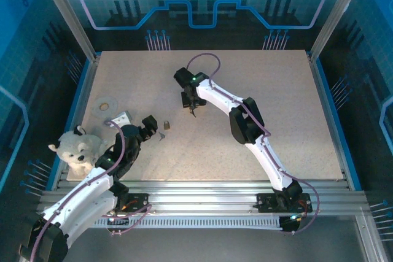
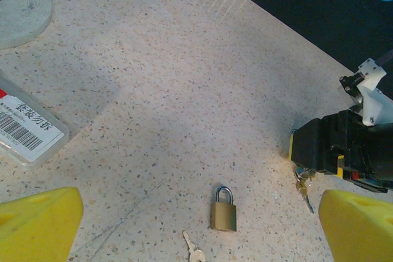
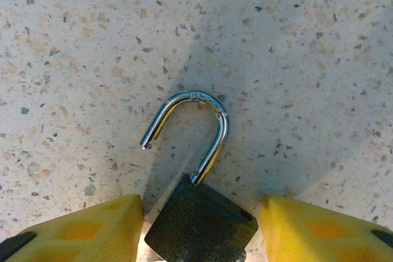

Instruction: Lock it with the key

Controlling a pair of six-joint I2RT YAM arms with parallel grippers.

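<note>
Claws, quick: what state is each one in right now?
Left claw: open wide, holding nothing.
Right claw: part open around the dark padlock, whose shackle is open.

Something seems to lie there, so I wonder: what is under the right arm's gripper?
A small bunch of keys lies by the right gripper, on the speckled table. Between its fingers sits a dark padlock with open shackle; its lower end is hidden.

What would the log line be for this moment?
right fingers: part open around dark padlock, shackle open | left fingers: open | brass padlock, key: on table
</note>
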